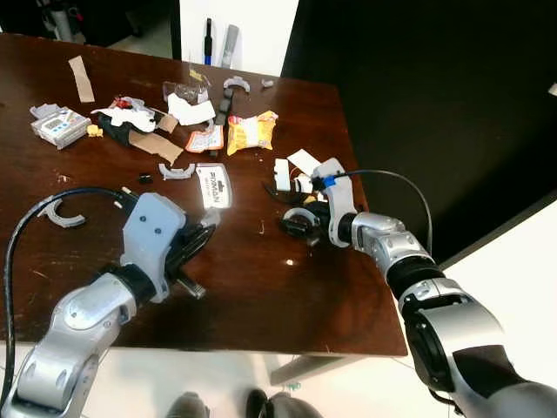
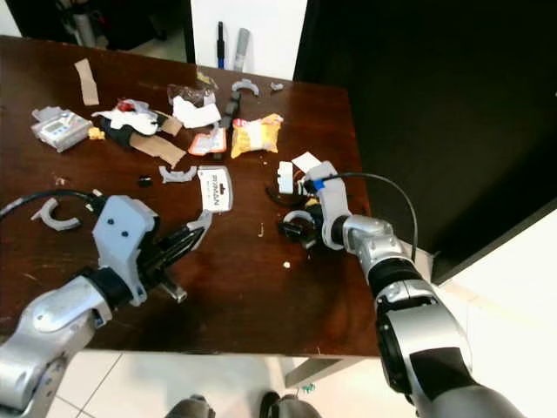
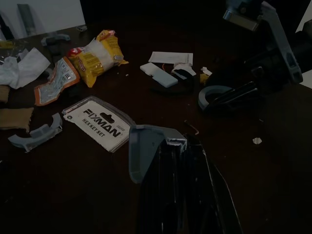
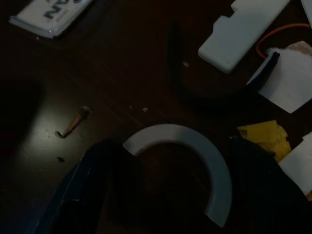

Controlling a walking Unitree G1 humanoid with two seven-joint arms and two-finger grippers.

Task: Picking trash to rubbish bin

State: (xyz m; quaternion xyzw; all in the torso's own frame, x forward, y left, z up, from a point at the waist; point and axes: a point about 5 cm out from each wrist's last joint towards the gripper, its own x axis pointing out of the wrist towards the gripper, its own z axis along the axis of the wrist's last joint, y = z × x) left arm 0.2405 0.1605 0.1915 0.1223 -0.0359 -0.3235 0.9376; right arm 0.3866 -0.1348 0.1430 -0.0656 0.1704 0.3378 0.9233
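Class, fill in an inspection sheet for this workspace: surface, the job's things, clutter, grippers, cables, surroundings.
Surface: dark wooden table, crumbs on it.
Job's things: grey curved clip between the right gripper's fingers; yellow snack packet; orange sachet; white crumpled paper; no rubbish bin seen.
Clutter: hex key set card; brown tape strip.
Grippers: left gripper low over the table; right gripper open around the clip.
Cables: black cable on the right wrist.
Surroundings: pale tiled floor.

In the right wrist view the FIXMAN card [image 4: 46, 12] at eleven o'clock is cut by the top edge, so we read only part of its lettering. The right gripper [image 1: 300, 225] covers part of the grey half-ring [image 4: 195, 161] beneath it, and we cannot tell whether the fingers touch it.
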